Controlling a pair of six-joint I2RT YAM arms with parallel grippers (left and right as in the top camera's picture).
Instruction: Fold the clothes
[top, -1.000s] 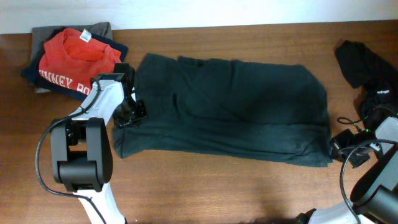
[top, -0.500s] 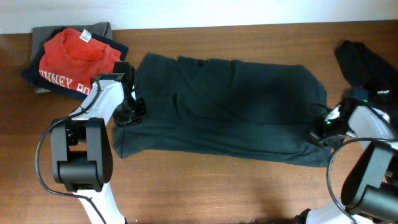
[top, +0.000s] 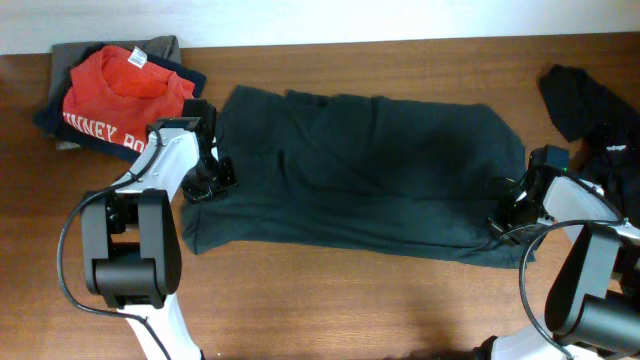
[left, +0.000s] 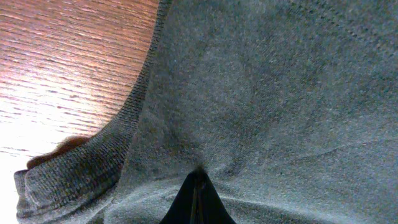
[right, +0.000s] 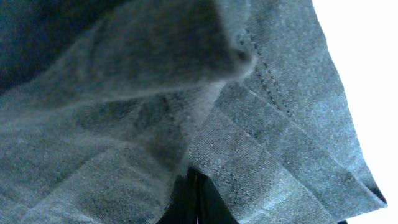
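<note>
Wooden table (top: 330, 300), overhead view. Charcoal garment (top: 370, 170) lies spread flat along the middle of the table, long axis left to right, slightly creased.

Far left corner: stack of clothes, red T-shirt (top: 115, 90) with white lettering on top, a navy garment (top: 190, 80) and a grey garment (top: 160, 45) under it.

Right edge, towards the far corner: black garment (top: 585, 100), crumpled.

Left gripper (top: 205, 185) at the charcoal garment's left edge; jaws together, resting on the fabric.

Right gripper (top: 503, 215) at its right edge; jaws together, pressing on the fabric.
</note>
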